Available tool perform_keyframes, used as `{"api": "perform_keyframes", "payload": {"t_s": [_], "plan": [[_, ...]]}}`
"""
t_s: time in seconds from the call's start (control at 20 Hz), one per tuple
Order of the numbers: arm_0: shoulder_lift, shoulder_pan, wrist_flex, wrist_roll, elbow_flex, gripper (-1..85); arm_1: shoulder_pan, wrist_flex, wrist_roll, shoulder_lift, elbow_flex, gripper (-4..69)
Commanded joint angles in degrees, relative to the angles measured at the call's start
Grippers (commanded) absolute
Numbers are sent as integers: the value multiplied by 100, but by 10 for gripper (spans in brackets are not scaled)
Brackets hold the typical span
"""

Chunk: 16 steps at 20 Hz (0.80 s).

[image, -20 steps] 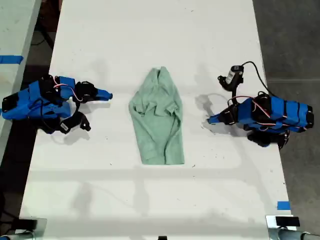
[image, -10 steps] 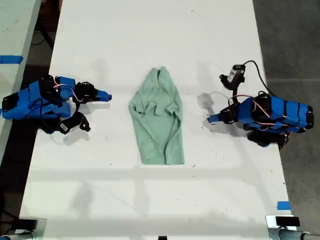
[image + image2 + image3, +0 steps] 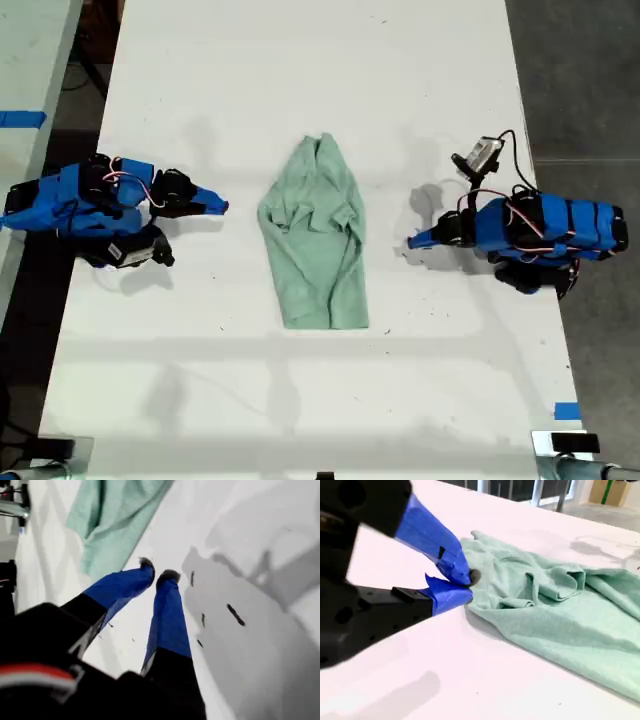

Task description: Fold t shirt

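The pale mint-green t shirt (image 3: 315,235) lies wrinkled and partly folded lengthwise in the middle of the white table (image 3: 300,60), narrow end toward the far edge. My first gripper (image 3: 410,241) rests on the table at the exterior view's right, pointing at the shirt with a gap of bare table between them. In its wrist view the blue fingertips (image 3: 159,571) nearly touch with nothing between them, and the t shirt (image 3: 115,515) lies ahead. My second gripper (image 3: 222,207), at the exterior view's left, is shut and empty. Its tips (image 3: 468,584) hover a little short of the t shirt's (image 3: 560,610) edge.
Blue tape (image 3: 567,410) marks the table near its front corner at the exterior view's right. Metal brackets (image 3: 565,445) sit at the front edge. A second table with blue tape (image 3: 20,118) stands at the exterior view's left. Small dark specks (image 3: 235,615) dot the surface.
The first gripper edged slightly toward the shirt and its camera mount tilted. The second gripper shifted a little toward the shirt and the front edge. The shirt has not moved.
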Motion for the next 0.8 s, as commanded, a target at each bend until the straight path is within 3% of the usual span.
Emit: {"api": "perform_keyframes", "payload": {"t_s": [0.0,0.1,0.25,0.45,0.55,0.65,0.75], "plan": [[-1881,396,-431,-325,-1195,-3,-167,510,299,-765,-1020,2],[-4720,905,-527,-510,-3015,-3,-492,1037,659,-2496,-2522,2],[-8350,1485,-299,-457,-6056,-2,-896,1230,896,-5836,-4808,1],[-10477,2162,-237,-536,-7638,46,-1397,1626,993,-9211,-7339,93],[-11153,2435,-185,-413,-8209,144,-1485,1107,791,-9817,-7567,125],[-11733,2531,9,0,-8807,170,-1494,255,554,-9914,-7277,164],[-12067,2575,132,114,-9149,184,-1468,-176,492,-10063,-7128,182]]}}
